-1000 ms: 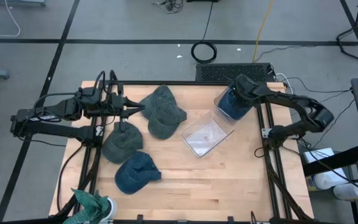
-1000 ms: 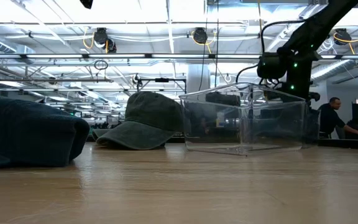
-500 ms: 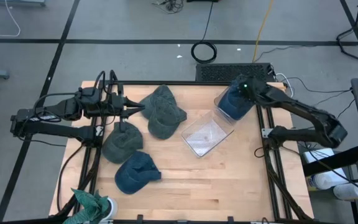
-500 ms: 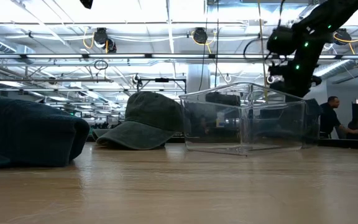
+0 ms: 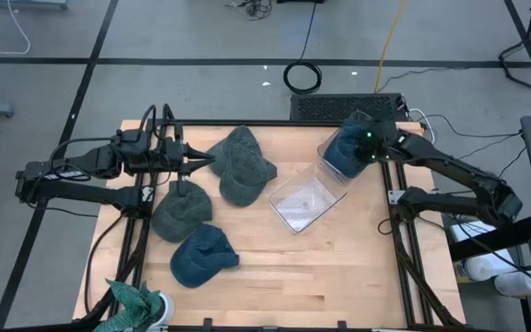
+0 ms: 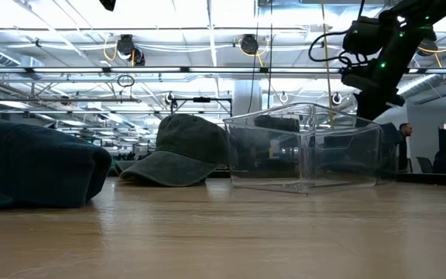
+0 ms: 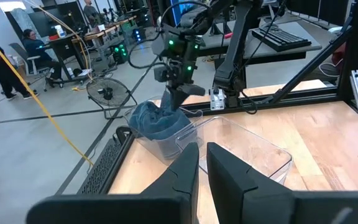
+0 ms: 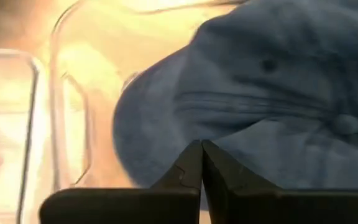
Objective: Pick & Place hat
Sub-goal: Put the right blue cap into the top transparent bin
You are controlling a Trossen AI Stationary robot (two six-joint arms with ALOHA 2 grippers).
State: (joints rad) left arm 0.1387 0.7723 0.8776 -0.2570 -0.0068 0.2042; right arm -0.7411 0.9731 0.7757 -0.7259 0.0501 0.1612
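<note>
right claw (image 8: 201,163) clenched | blue hat (image 8: 272,99) in bin (image 5: 313,189), seemingly just beneath

Bare wood (image 5: 339,267) right-front passable; hats (image 5: 233,166) crowd left half; clear bin (image 5: 307,200) blocks centre.

In the low view the dark hat (image 6: 29,172) runs off the near edge, and the bin (image 6: 304,147) walls blur what sits inside. The high view cuts off the green plant (image 5: 132,304) at the table's front corner. Distant people are too small to make out.
</note>
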